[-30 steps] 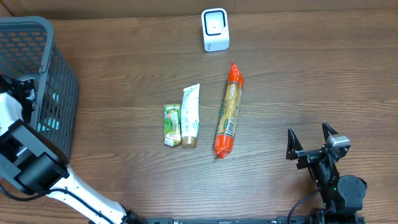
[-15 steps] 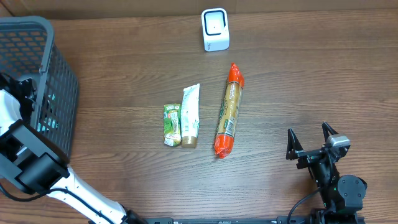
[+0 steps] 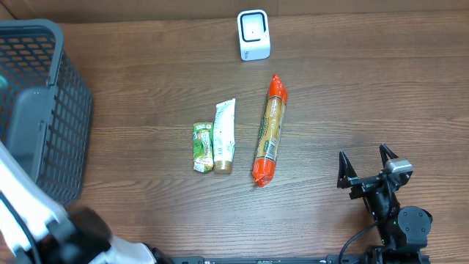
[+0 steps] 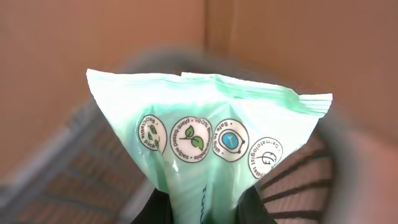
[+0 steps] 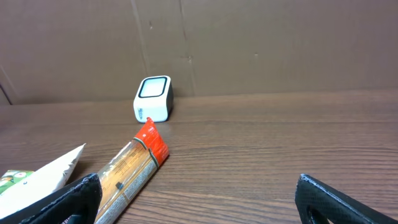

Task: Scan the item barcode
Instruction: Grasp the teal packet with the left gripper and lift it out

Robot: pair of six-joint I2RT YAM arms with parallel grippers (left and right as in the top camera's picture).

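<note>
In the left wrist view my left gripper (image 4: pixel 205 210) is shut on the lower end of a mint-green pouch (image 4: pixel 211 140) with round printed icons. It holds the pouch above the blurred basket (image 4: pixel 301 186). No barcode shows on this face. Overhead, the left arm (image 3: pixel 26 213) is a white blur at the bottom left. The white scanner (image 3: pixel 253 34) stands at the table's far edge, also in the right wrist view (image 5: pixel 153 98). My right gripper (image 3: pixel 368 164) rests open near the front right, nothing between its fingers.
A dark grey mesh basket (image 3: pixel 51 110) stands at the left. Mid-table lie a small green packet (image 3: pixel 202 147), a white tube (image 3: pixel 224 136) and a long orange-ended stick pack (image 3: pixel 269 129), which lies well left of the right gripper (image 5: pixel 130 165).
The left gripper has shut on the green pouch. The left arm has swung out of its place at the basket's rim and now blurs at the bottom left. The right arm is still.
</note>
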